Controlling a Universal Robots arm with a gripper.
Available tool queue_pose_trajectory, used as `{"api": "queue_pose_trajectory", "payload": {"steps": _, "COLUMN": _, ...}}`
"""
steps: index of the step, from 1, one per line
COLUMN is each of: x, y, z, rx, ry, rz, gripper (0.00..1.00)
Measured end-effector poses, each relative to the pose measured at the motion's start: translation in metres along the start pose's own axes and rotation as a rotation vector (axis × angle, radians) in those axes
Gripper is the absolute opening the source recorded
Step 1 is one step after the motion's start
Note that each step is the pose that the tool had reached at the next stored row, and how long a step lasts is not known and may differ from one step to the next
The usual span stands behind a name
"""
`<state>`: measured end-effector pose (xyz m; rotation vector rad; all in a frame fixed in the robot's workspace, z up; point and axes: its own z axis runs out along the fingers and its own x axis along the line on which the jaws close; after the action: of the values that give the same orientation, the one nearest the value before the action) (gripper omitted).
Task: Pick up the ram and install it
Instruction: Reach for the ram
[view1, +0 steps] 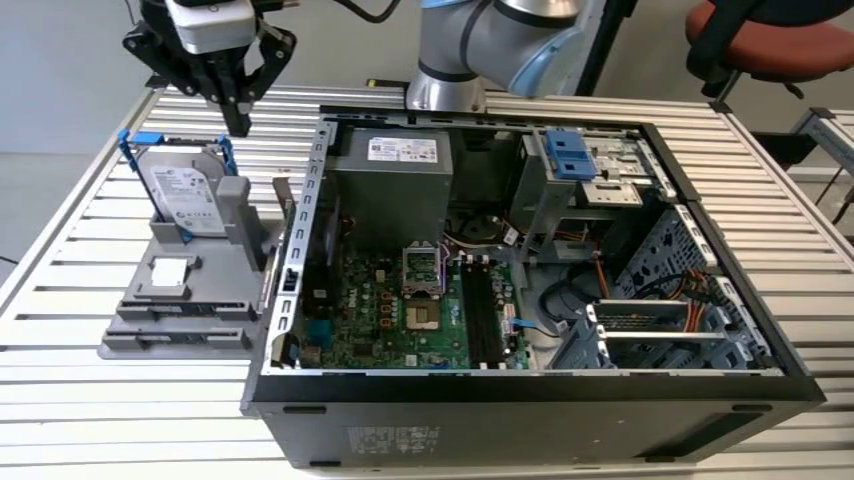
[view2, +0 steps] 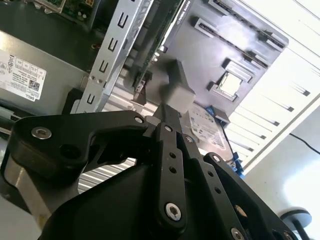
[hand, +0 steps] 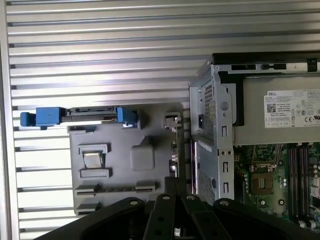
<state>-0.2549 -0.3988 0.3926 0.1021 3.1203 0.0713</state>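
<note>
Grey holder (view1: 200, 285) is seen near the slatted table's (view1: 67, 260) edge on the exterior view's left, with a blue-framed hard drive (view1: 184, 190) stood in it. Above the drive, the gripper (view1: 240, 118) is held with its fingers closed and empty. The ram (view1: 283, 208) is stood upright along the holder's edge nearest the open computer case (view1: 534, 395).

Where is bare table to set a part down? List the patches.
Free: slatted table on the exterior view's left of the grey holder, and on its right past the computer case. Crowded: the gap between holder and case.
</note>
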Motion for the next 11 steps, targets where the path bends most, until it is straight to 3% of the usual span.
{"api": "queue_pose_trajectory", "payload": {"steps": 11, "x": 0.0289, "y": -0.0019, "z": -0.0006, "rx": 0.0, "ry": 0.0001, "rz": -0.001, "gripper": 0.0}}
